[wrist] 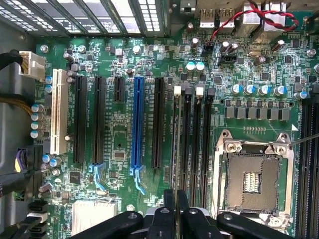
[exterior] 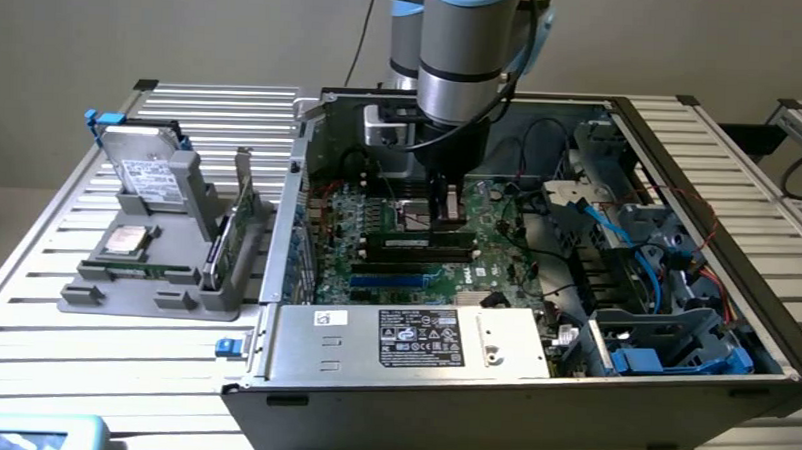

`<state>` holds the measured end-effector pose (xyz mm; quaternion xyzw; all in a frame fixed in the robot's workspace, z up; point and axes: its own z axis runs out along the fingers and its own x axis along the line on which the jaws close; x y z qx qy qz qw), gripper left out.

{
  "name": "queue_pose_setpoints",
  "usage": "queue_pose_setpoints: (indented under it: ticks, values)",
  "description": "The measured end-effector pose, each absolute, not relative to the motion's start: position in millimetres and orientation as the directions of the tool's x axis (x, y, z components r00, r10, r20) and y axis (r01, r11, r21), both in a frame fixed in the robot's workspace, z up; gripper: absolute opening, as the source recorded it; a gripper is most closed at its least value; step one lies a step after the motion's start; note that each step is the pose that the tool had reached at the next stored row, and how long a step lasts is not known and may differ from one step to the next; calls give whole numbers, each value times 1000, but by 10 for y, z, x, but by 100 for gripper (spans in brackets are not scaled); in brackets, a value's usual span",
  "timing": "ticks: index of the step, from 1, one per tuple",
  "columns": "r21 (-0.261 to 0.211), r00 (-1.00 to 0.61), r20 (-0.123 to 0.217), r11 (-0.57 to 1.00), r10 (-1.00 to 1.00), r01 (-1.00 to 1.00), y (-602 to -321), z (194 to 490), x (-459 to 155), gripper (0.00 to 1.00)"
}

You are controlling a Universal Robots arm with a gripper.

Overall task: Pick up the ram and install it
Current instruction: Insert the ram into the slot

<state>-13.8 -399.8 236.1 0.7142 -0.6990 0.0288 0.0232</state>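
The claw (exterior: 441,218) reaches down into the open computer case (exterior: 501,419) and pinches the top edge of the ram (exterior: 414,243). The ram stands edge-up at the memory slots (wrist: 197,129) of the motherboard (wrist: 119,134). At 9 o'clock from the case, a gray fixture (exterior: 145,301) rests on the surface (exterior: 104,347).

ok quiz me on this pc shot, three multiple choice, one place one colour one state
1. The gripper is: a) inside the open case, over the motherboard; b) above the grey holder; c) behind the case.
2. The long slot between black slots is: a) red; b) blue; c) yellow.
3. The gripper is: a) wide open; b) shut on the ram; c) shut on a cable.
1a, it reaches down to the board; 2b, plainly blue in the wrist view; 3b, it pinches the thin green stick.
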Motion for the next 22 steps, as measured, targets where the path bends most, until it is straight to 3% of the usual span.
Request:
queue_pose_setpoints:
  ticks: [22]
  values:
    - [-5,21,74,-22,-997,-1000,-3988,2308,-138,13]
